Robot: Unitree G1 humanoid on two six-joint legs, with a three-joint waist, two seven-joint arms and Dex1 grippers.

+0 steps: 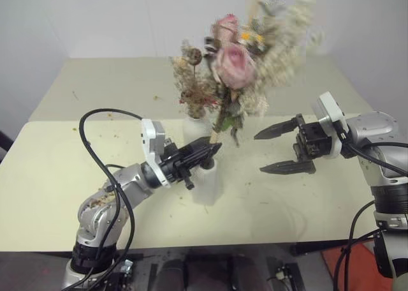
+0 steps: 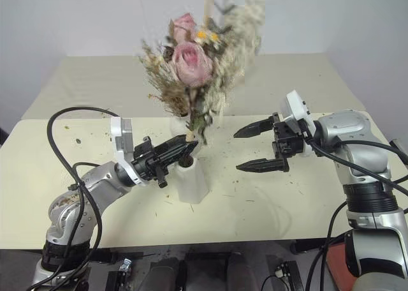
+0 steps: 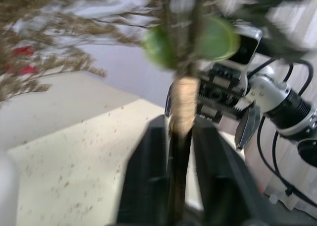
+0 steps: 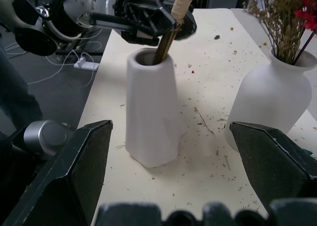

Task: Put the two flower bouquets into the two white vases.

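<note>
Rose bouquet going into the faceted vase

On the cream surface (image 1: 57,189) at frame centre, the faceted vase (image 4: 151,112) is receiving the rose bouquet (image 1: 234,61), whose stem the left gripper (image 1: 207,154) fingers are flanking, grip uncertain; the right gripper (image 1: 280,149) is standing released, empty; the dry grasses (image 4: 282,18) are sitting in the rounded vase (image 4: 275,99).

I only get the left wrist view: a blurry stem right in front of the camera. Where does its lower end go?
Observer: Into the mouth of the taller white vase, which stands on the table.
Visitor: What is on top of that stem?
Observer: Pale pink roses with cream sprigs, the rose bouquet.
Visitor: And the dry twigs at the edge of my picture?
Observer: That is the dry grass bouquet, already standing in the round white vase beside the taller one.
</note>
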